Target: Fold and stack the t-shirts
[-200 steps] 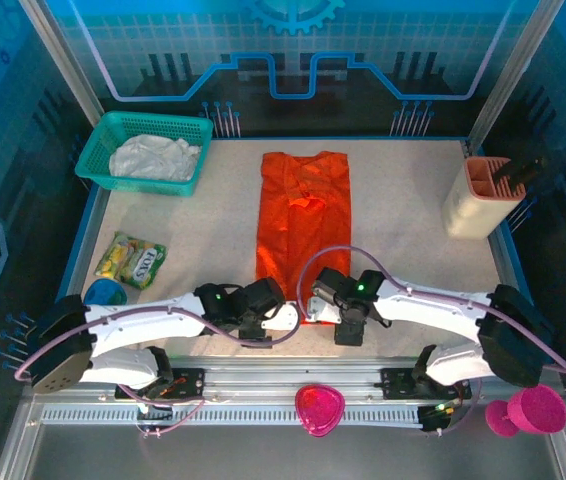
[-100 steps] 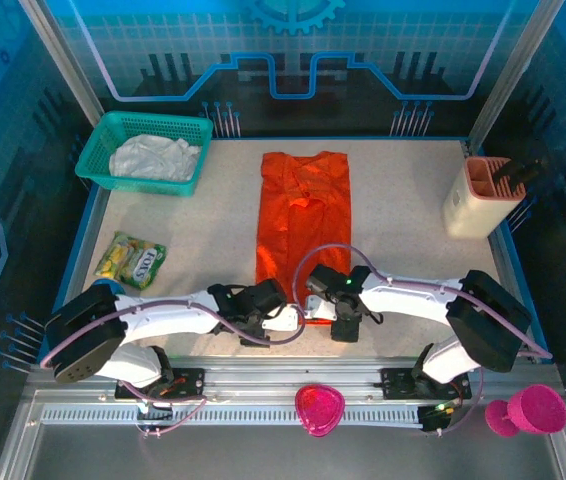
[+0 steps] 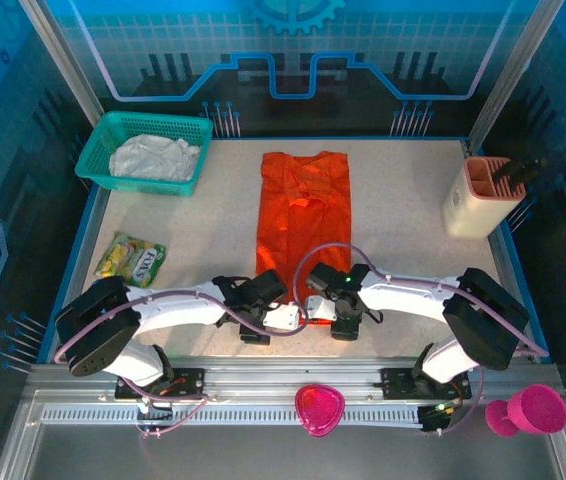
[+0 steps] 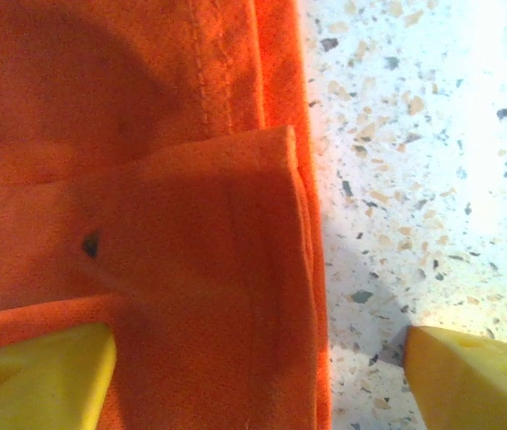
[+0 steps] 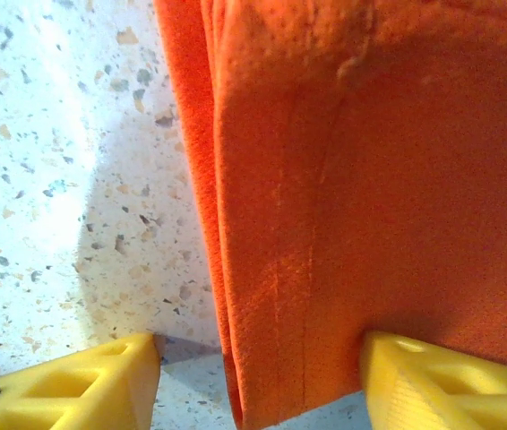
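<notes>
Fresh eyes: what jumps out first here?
The bright orange t-shirt lies as a long folded strip down the middle of the table. Both arms meet at its near end, the left gripper and right gripper each open astride a side edge. A white t-shirt lies crumpled in the teal basket, far left.

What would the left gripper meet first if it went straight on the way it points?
Probably the edge of the orange t-shirt, lying between the jaws of the left gripper; depth is unclear.
</notes>
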